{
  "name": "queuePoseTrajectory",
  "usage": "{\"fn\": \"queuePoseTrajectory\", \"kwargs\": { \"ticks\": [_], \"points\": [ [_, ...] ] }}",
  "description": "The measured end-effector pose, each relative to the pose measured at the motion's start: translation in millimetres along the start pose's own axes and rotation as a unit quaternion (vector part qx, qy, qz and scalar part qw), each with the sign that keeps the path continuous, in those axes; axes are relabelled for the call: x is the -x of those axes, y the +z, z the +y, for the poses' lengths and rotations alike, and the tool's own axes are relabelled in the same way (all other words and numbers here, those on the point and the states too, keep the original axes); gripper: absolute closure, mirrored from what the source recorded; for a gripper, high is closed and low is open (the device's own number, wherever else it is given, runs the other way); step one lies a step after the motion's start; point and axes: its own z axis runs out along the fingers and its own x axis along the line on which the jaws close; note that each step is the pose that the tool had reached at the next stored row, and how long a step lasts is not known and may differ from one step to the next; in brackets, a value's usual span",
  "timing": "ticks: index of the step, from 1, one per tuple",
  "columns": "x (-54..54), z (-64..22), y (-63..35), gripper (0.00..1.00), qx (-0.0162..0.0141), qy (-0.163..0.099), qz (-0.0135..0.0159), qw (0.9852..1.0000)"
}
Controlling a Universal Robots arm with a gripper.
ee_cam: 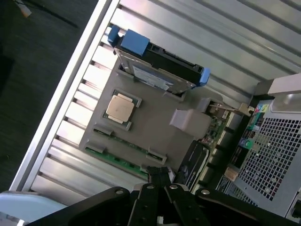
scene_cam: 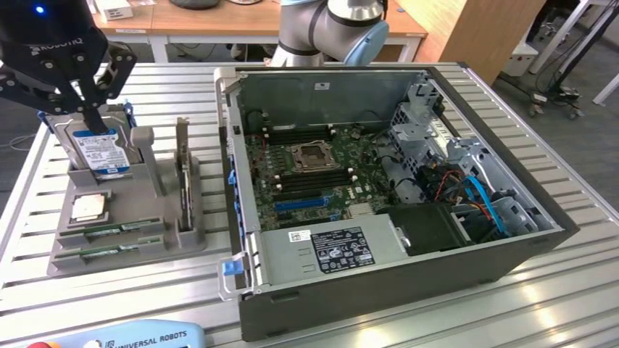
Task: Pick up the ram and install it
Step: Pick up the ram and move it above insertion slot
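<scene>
Two ram sticks lie flat in slots along the near edge of a grey holder point(scene_cam: 145, 243): one ram point(scene_cam: 109, 233) behind, the other point(scene_cam: 101, 251) in front. The wrist view shows the green edge of the outer ram point(ee_cam: 117, 162). My black gripper point(scene_cam: 92, 116) hangs above the holder's near part, in front of the hard drive point(scene_cam: 97, 148). It is shut with nothing in it, and its fingertips point(ee_cam: 159, 178) meet close to the ram side of the holder.
The holder also carries a silver processor chip point(scene_cam: 89, 207) and an upright dark card point(scene_cam: 182, 174). An open computer case point(scene_cam: 387, 283) lies on the exterior view's right, with its motherboard point(scene_cam: 309, 163) and black memory slots exposed. A teach pendant point(scene_cam: 126, 339) lies at the table's near edge.
</scene>
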Motion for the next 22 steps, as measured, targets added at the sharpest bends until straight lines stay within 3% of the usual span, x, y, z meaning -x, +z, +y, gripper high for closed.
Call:
{"fn": "queuePoseTrajectory", "kwargs": {
  "ticks": [5, 11, 16, 22],
  "points": [
    [0.0, 0.0, 0.3, 0.90, 0.0009, -0.039, 0.0013, 0.9992],
    [0.0, 0.0, 0.4, 0.90, 0.0014, -0.083, 0.0031, 0.9965],
    [0.0, 0.0, 0.3, 0.90, 0.0021, -0.119, 0.0044, 0.9928],
    [0.0, 0.0, 0.4, 0.90, 0.0029, -0.159, 0.0057, 0.9872]
  ]
}}
